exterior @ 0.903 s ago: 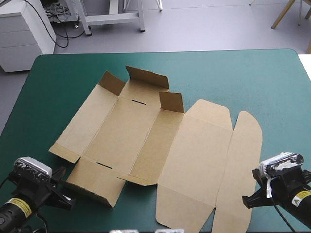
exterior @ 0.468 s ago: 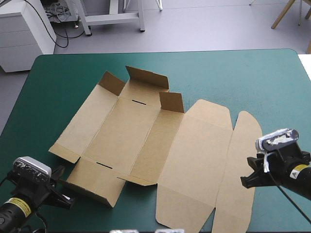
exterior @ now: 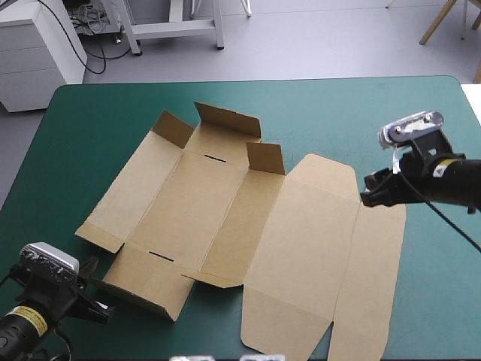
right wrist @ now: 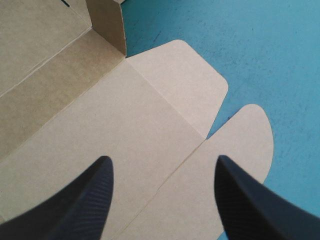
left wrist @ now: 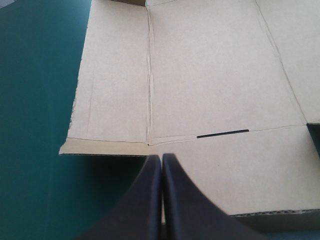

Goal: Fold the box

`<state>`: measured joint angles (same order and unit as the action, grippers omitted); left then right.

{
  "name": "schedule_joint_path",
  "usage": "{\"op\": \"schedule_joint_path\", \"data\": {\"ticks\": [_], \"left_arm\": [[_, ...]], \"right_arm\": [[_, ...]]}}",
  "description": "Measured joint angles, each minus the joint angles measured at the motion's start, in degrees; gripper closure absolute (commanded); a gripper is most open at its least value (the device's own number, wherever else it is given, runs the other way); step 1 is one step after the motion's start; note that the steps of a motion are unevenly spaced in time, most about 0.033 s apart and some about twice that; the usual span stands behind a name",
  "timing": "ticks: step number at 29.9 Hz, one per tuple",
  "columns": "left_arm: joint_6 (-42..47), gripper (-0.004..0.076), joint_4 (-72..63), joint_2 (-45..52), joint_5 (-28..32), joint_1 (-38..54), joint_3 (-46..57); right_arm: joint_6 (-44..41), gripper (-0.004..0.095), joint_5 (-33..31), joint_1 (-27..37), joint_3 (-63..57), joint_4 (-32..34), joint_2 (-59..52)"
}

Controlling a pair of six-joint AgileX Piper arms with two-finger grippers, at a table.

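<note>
The brown box (exterior: pixel 218 218) lies spread out as a cut sheet in the middle of the table. Its short flaps at the far end stand raised, and the lid and rounded tuck flap (exterior: pixel 376 248) lie flat on the right. My right gripper (exterior: pixel 368 197) hovers open over the far end of the tuck flap. In the right wrist view its fingers (right wrist: pixel 100 180) stand wide apart over the crease between lid and flap (right wrist: pixel 240 135), with nothing between them. My left gripper (exterior: pixel 104 307) is shut at the box's near left corner, its tips (left wrist: pixel 161 161) just over the near flap (left wrist: pixel 240 170).
The teal-green cover (exterior: pixel 361 113) shows in a broad band between the box and the table's far and right edges. An equally broad band runs along the left edge. The table's near edge lies close behind my left gripper.
My right gripper has travelled from the near right of the table toward the far side, over the tuck flap, and its fingers have opened. The left arm and the box have stayed put.
</note>
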<state>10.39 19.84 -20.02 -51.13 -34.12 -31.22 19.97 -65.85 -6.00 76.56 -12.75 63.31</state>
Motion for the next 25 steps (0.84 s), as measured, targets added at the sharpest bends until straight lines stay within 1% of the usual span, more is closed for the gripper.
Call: {"op": "schedule_joint_path", "data": {"ticks": [6,11,15,25], "left_arm": [[0.0,0.0734,0.0,0.0,0.0,0.0,0.0],[0.0,0.0734,0.1,0.0,-0.1,0.0,0.0],[0.0,0.0734,0.1,0.0,-0.1,0.0,0.0],[0.0,0.0734,0.1,0.0,-0.1,0.0,0.0]], "right_arm": [[2.4,0.0243,-4.6,0.0,14.3,-0.7,11.2],[6.6,0.0245,-5.0,0.0,24.1,-5.0,20.0],[8.2,0.0245,-5.1,0.0,30.6,-8.0,26.2],[10.8,0.0247,-5.3,-0.5,44.1,-11.0,40.8]]}}
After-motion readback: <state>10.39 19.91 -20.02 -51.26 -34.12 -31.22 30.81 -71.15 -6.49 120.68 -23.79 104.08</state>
